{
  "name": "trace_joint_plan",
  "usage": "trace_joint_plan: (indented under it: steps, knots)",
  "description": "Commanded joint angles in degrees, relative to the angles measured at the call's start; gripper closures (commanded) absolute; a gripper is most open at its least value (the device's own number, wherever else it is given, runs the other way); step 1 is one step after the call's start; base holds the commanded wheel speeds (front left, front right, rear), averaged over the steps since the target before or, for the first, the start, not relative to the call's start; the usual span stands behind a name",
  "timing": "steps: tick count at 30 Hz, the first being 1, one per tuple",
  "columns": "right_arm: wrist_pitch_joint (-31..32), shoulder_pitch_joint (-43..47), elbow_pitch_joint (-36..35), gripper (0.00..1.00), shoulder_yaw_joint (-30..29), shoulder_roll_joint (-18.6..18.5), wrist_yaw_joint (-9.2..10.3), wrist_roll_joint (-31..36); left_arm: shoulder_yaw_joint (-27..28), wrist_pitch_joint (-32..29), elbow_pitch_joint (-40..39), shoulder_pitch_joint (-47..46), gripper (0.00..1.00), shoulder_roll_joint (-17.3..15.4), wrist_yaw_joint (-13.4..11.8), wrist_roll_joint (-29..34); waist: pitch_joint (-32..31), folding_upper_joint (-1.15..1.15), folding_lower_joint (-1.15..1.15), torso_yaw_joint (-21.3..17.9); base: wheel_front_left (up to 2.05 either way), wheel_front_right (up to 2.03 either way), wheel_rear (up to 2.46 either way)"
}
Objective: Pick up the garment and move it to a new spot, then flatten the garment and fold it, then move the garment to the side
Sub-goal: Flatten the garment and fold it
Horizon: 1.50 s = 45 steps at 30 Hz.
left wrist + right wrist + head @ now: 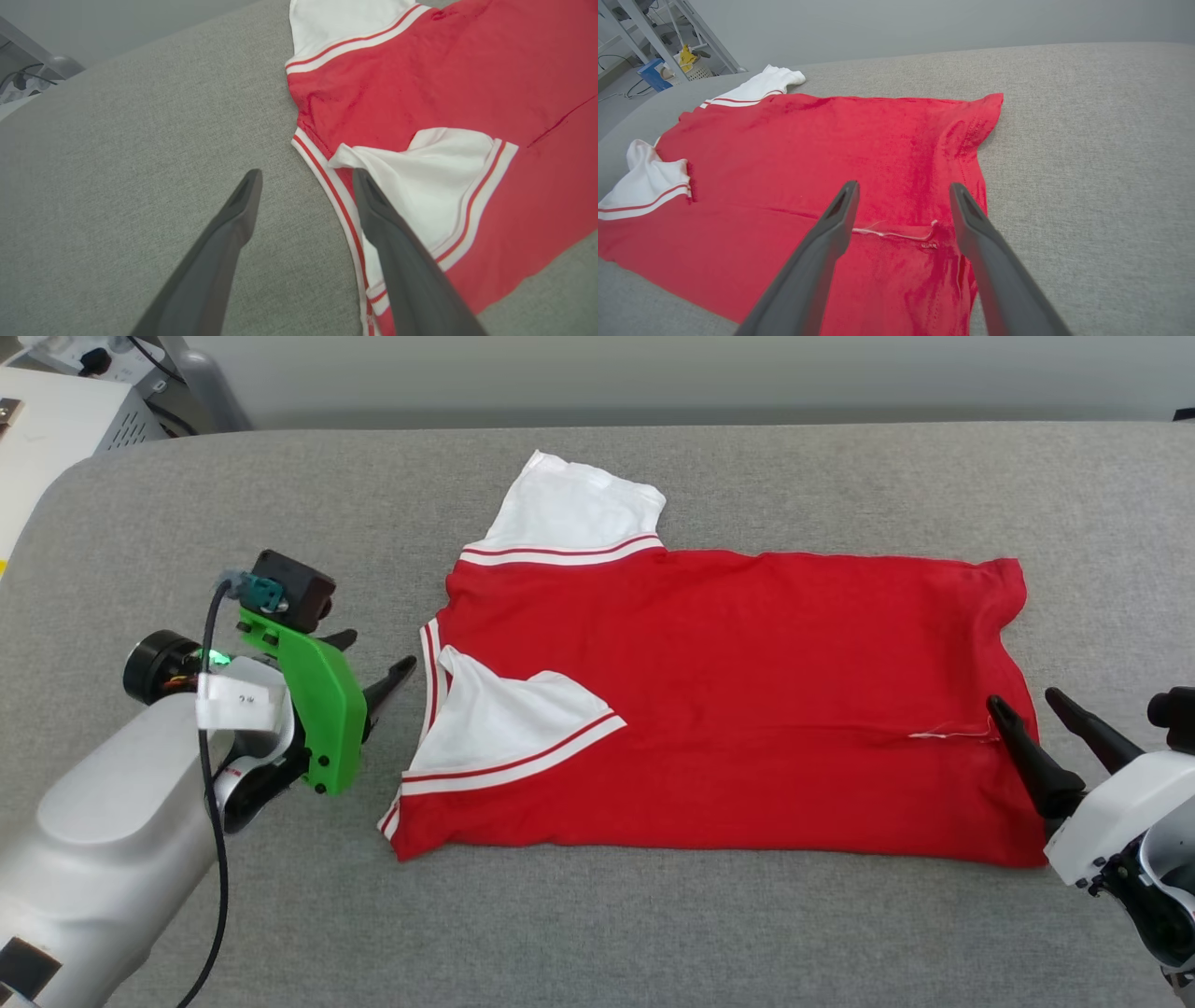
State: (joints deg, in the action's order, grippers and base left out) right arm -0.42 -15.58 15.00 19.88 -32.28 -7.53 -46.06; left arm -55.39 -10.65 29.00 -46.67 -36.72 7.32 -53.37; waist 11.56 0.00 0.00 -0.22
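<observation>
**Head view:** The garment [728, 709] lies spread out on the grey fabric-covered desk [280, 485], its collar end toward the robot's left and its hem toward the right. The near half of the garment is folded over onto the rest. One white sleeve [569, 513] sticks out past the far edge, and the other sleeve [504, 719] lies folded over the red body. The left gripper [378, 653] sits just beside the striped collar trim with its fingers apart and nothing between them. The right gripper [1022, 698] is at the hem end, fingers spread and empty. One of its fingers is seen against the red cloth, and the other is over the bare desk just past the hem.

**Left wrist view:** The left gripper [307, 173] stands wide, clasping nothing. One finger is over the bare desk [117, 163], and the other crosses the striped trim and the folded white sleeve of the garment [420, 84].

**Right wrist view:** The right gripper [901, 184] is also wide apart and holds nothing, hanging above the hem corner of the garment [831, 140]. A loose white thread [892, 232] lies on the red cloth between the two fingers. The cloth is lightly wrinkled near the hem.
</observation>
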Motion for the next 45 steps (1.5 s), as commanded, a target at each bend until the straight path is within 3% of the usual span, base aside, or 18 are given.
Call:
trace_joint_plan:
  steps: [1,8,12,21,30,31,32,39,45]
  knots:
    - [0.43,0.88,-0.49,0.0,-0.45,0.57,0.04,0.72,-0.6,-2.87,-1.04,-1.43,0.0,-0.43,0.16,-1.69,-0.34,0.0,0.0,0.44,0.0,0.0,0.0]
    - [2.3,1.75,-2.02,0.0,-2.07,2.19,0.04,2.19,-3.26,-18.93,-2.33,-2.66,0.0,-0.65,0.06,-8.28,-0.39,0.0,0.0,0.18,0.0,0.0,0.0]
    - [3.07,2.13,-2.22,0.0,-2.58,2.88,0.04,2.31,-4.45,-24.03,-2.22,-1.77,0.0,0.03,-0.28,-10.57,-0.14,0.0,0.0,-0.4,0.0,0.0,0.0]
    - [3.58,1.81,-1.9,0.0,-2.87,3.73,0.04,2.1,-7.51,-28.95,-0.55,1.96,0.0,0.87,-2.04,-11.67,1.24,0.0,0.0,-1.52,0.0,0.0,0.0]
    - [3.51,0.19,-1.3,0.0,-2.06,3.93,0.04,1.83,-10.35,-28.23,2.97,3.49,0.0,2.04,-2.28,-8.94,2.31,0.0,0.0,-1.81,0.0,0.0,0.0]
    - [3.45,-0.07,-1.36,0.0,-2.06,3.75,0.04,1.87,-10.33,-27.74,3.11,3.57,0.25,2.22,-2.09,-8.95,2.18,0.0,0.0,-1.8,0.0,0.0,0.0]
    - [3.37,-0.26,-1.46,0.0,-2.14,3.54,0.04,1.93,-10.14,-27.15,3.2,3.59,1.0,2.31,-1.95,-9.05,2.05,0.0,0.0,-1.75,0.0,0.0,0.0]
    - [5.97,-2.2,-4.35,0.0,-2.84,-0.21,0.04,3.91,-8.65,-22.47,1.38,3.14,1.0,1.02,-1.24,-8.85,0.11,0.0,0.0,-1.43,0.0,0.0,0.0]
    - [18.62,-3.66,-8.67,0.0,-2.1,-6.69,0.04,4.17,-7.61,-18.92,-4.22,2.73,1.0,-1.51,-0.95,-7.88,-0.75,0.0,0.0,-1.02,0.0,0.0,0.0]
